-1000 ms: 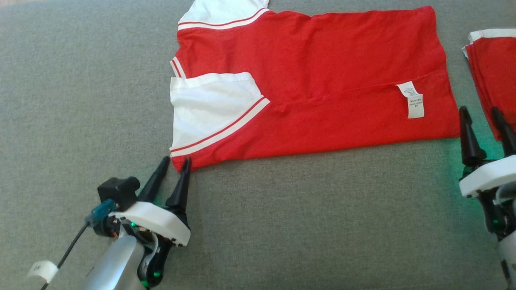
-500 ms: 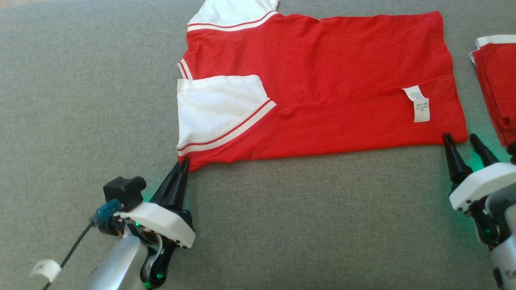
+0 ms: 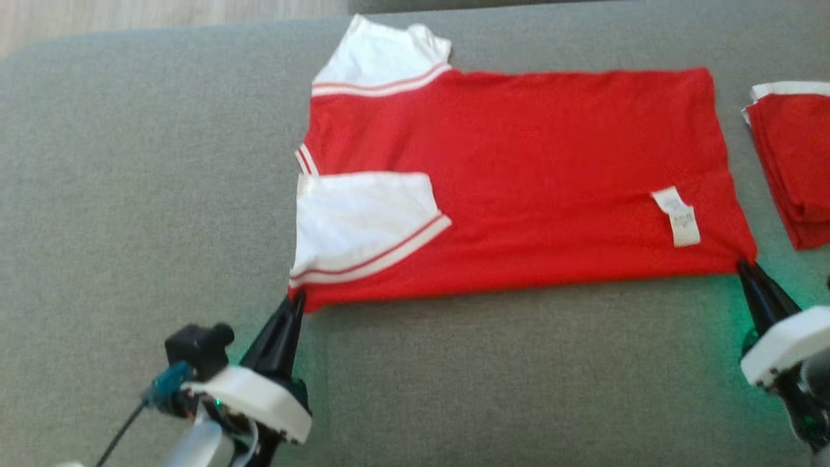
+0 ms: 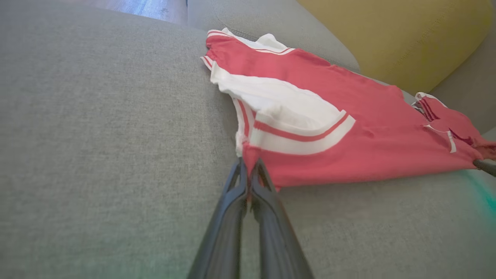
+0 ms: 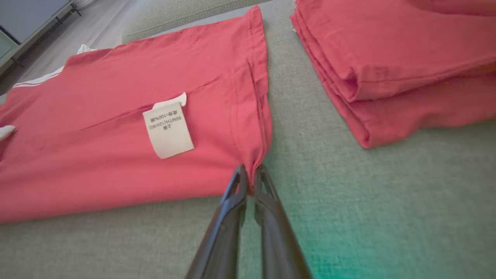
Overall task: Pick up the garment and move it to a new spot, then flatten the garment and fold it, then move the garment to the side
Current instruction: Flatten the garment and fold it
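Garment place: garment (image 3: 519, 162), red, spread flat on the grey upholstery (image 3: 130, 194), across the middle and upper right of the head view; white sleeve (image 3: 363, 220) folded over its left end.

Head view alone: takes in the whole garment at once, with the left tool (image 3: 297, 305) at its lower left corner and the right tool (image 3: 744, 264) at its lower right corner; shows a strip of wooden floor (image 3: 130, 19) in the upper left.

Left wrist view alone: shows a yellow cushion (image 4: 391, 35) in the upper right, beyond the garment; brings the red-and-white striped sleeve band close above the fingers; catches a dark fingertip at the right edge, at the garment's far corner.

Right wrist view alone: shows the print on the care label (image 5: 168, 130), left of centre; separates the layers of the folded stack (image 5: 407, 58) in the upper right, apart from the garment across a strip of upholstery.

Left tool grip: fingers pressed together, pinching the red corner just below the sleeve band.

Right tool grip: fingers pressed together on the hem corner, cloth gathered into a pucker at the tips.

Folded stack place: right edge of the head view, red with a white edge on top, touched by neither tool.
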You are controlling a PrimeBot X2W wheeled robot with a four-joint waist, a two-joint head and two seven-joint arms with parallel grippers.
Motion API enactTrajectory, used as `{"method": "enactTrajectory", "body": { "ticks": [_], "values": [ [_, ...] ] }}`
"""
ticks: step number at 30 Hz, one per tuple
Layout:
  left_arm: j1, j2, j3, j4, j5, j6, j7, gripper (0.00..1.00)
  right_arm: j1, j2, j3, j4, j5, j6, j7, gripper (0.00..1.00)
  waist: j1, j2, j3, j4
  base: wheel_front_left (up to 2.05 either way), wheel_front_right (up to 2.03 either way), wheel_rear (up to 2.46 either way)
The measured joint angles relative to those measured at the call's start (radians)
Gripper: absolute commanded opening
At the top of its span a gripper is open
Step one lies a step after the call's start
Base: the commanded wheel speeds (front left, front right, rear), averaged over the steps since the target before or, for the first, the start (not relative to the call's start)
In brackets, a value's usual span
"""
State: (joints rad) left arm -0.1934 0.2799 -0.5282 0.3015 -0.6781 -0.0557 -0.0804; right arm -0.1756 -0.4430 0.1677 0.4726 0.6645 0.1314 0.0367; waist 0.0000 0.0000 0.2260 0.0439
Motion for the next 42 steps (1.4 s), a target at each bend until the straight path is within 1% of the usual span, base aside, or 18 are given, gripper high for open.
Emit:
{"method": "enactTrajectory", "body": {
  "ticks": [7, 10, 14, 19, 21, 22, 23, 24, 26, 27, 28, 29, 32, 35, 37, 39, 42],
  "values": [
    [0.135, 0.031, -0.015, -0.113, -0.009, 0.051, 0.019, 0.00, 0.123, -0.050, -0.015, -0.071, 0.038, 0.000, 0.008, 0.00, -0.0001, 0.0000, -0.047, 0.010, 0.00, 0.00, 0.00],
    [0.199, 0.032, -0.025, -0.160, -0.022, 0.070, 0.041, 0.00, 0.186, -0.065, -0.030, -0.100, 0.043, 0.000, 0.014, 0.00, 0.0000, 0.0000, -0.061, 0.017, 0.00, 0.00, 0.00],
    [0.248, 0.034, -0.037, -0.190, -0.028, 0.091, 0.061, 0.00, 0.269, -0.067, -0.056, -0.142, 0.040, 0.000, 0.016, 0.00, -0.0001, 0.0000, -0.074, 0.024, 0.00, 0.00, 0.00],
    [0.262, 0.034, -0.054, -0.197, -0.035, 0.100, 0.078, 0.00, 0.325, -0.060, -0.082, -0.177, 0.011, 0.000, 0.033, 0.00, 0.0000, 0.0000, -0.086, 0.019, 0.00, 0.00, 0.00],
    [0.262, 0.037, -0.061, -0.193, -0.038, 0.099, 0.102, 0.00, 0.333, -0.045, -0.100, -0.183, -0.006, 0.000, 0.039, 0.00, 0.0000, 0.0000, -0.091, 0.014, 0.00, 0.00, 0.00],
    [0.262, 0.038, -0.065, -0.189, -0.044, 0.099, 0.111, 0.00, 0.333, -0.037, -0.109, -0.184, -0.019, 0.000, 0.043, 0.24, -0.0001, 0.0000, -0.093, 0.012, 0.00, 0.00, 0.00],
    [0.262, 0.038, -0.067, -0.186, -0.045, 0.100, 0.116, 0.01, 0.333, -0.032, -0.117, -0.186, -0.030, 0.000, 0.044, 0.85, 0.0000, 0.0000, -0.095, 0.009, 0.00, 0.00, 0.00],
    [0.262, 0.039, -0.069, -0.182, -0.045, 0.100, 0.120, 0.14, 0.333, -0.025, -0.129, -0.188, -0.044, 0.000, 0.042, 1.00, 0.0000, 0.0000, -0.097, 0.007, 0.00, 0.00, 0.00],
    [0.261, 0.039, -0.077, -0.172, -0.051, 0.099, 0.142, 0.37, 0.333, -0.010, -0.152, -0.198, -0.071, 0.000, 0.041, 1.00, 0.0000, 0.0000, -0.100, 0.002, 0.00, 0.00, 0.00],
    [0.261, 0.039, -0.081, -0.170, -0.058, 0.098, 0.154, 0.55, 0.333, -0.006, -0.157, -0.205, -0.080, 0.000, 0.034, 1.00, 0.0000, 0.0000, -0.101, 0.000, 0.00, 0.00, 0.00],
    [0.259, 0.039, -0.084, -0.170, -0.063, 0.098, 0.166, 0.92, 0.333, -0.002, -0.162, -0.214, -0.088, 0.000, 0.030, 1.00, 0.0000, 0.0000, -0.102, -0.004, 0.00, 0.00, 0.00],
    [0.257, 0.040, -0.084, -0.171, -0.063, 0.098, 0.176, 1.00, 0.333, 0.000, -0.167, -0.224, -0.099, 0.000, 0.023, 1.00, 0.0000, 0.0000, -0.102, -0.007, 0.00, 0.00, 0.00],
    [0.231, 0.051, -0.082, -0.184, -0.063, 0.097, 0.190, 1.00, 0.332, 0.004, -0.178, -0.251, -0.129, 0.000, 0.012, 1.00, -0.0001, 0.0000, -0.096, -0.015, 0.00, 0.00, 0.00],
    [0.150, 0.077, -0.057, -0.214, -0.057, 0.090, 0.205, 1.00, 0.327, 0.022, -0.182, -0.277, -0.146, 0.000, 0.007, 1.00, 0.0000, 0.0000, -0.076, -0.022, 0.00, 0.00, 0.00],
    [0.055, 0.101, -0.043, -0.229, -0.034, 0.089, 0.224, 1.00, 0.316, 0.033, -0.180, -0.291, -0.160, 0.000, 0.006, 1.00, 0.0001, 0.0000, -0.055, -0.028, 0.00, 0.00, 0.00],
    [-0.062, 0.116, -0.023, -0.239, -0.017, 0.071, 0.252, 1.00, 0.288, 0.042, -0.176, -0.306, -0.172, 0.000, 0.006, 1.00, 0.0002, 0.0000, -0.028, -0.034, 0.00, 0.00, 0.00],
    [-0.260, 0.120, -0.013, -0.221, -0.011, 0.037, 0.310, 1.00, 0.231, 0.052, -0.162, -0.328, -0.182, 0.000, 0.006, 1.00, 0.0003, 0.0000, 0.014, -0.046, 0.00, 0.00, 0.00]
  ]
}}
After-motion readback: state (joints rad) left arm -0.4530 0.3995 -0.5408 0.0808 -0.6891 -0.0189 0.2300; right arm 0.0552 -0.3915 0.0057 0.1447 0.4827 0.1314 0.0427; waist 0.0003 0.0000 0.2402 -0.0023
